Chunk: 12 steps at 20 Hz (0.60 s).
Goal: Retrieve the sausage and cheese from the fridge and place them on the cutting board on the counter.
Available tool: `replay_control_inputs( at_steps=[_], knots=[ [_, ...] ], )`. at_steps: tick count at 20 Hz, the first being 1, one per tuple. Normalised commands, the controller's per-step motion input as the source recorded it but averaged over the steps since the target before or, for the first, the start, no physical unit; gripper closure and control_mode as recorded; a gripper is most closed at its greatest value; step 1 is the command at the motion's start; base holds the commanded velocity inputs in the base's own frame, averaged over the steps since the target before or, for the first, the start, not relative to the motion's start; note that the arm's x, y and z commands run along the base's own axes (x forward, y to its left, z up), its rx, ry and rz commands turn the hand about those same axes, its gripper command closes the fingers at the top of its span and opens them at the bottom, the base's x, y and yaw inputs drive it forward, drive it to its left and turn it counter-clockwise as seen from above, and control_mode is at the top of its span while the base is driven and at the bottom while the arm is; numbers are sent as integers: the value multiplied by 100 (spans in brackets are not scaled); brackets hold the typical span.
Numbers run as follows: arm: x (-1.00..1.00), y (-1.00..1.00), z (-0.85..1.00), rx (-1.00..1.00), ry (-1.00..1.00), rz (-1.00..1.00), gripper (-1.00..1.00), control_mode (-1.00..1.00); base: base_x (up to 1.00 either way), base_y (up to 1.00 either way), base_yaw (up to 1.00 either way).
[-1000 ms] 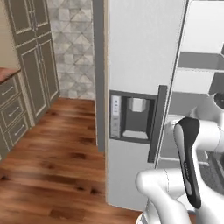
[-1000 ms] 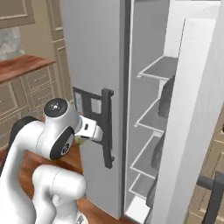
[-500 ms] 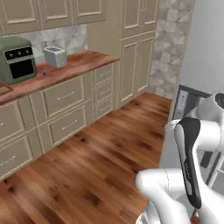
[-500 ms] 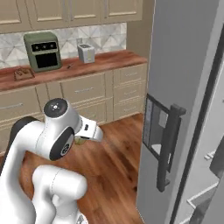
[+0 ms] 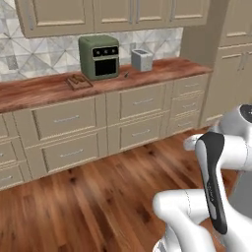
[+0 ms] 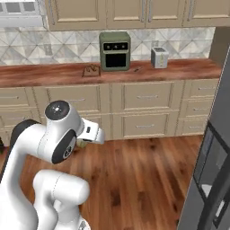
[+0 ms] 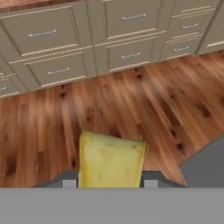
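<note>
A: Item one, cheese (image 7: pixel 110 159). Location?

B: Lower centre of the hand view, between the fingertips (image 7: pixel 69 183), over bare wood floor. The gripper (image 7: pixel 109 183) was closed down onto the cheese, jaws narrow and pressed to its two sides. In the right base view a yellowish bit sat under the hand, left of centre.

A: Orientation of the piece?

B: Long axis ran from the bottom of the hand view toward its top, away from the camera; the far end looked broad and nearly square (the wedge taper could not be made out from this angle).

A: Item two, board (image 5: pixel 78 81)?

B: Upper left of the left base view, on the counter (image 5: pixel 44 91), just left of the green oven (image 5: pixel 100 56). Well apart from the arm. A small dark brown item could be made out on it, too small to identify for sure.

A: Fridge (image 6: pixel 212 157)?

B: Right edge of the right base view, grey door only.

A: Progress?

B: Judged: cheese fetched, in transit, not yet set down. Sausage status unknown; probably already done, on the board.
</note>
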Motion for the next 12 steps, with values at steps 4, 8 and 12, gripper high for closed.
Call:
replay_control_inputs(
  at_steps=[4, 8, 12],
  knots=[
    [0, 0, 0, 0, 0, 0, 100, 100, 58, 10, 39],
    [0, 0, 0, 0, 0, 0, 100, 100, 83, 9, 16],
    [0, 0, 0, 0, 0, 0, 100, 100, 93, 0, 0]
  ],
)
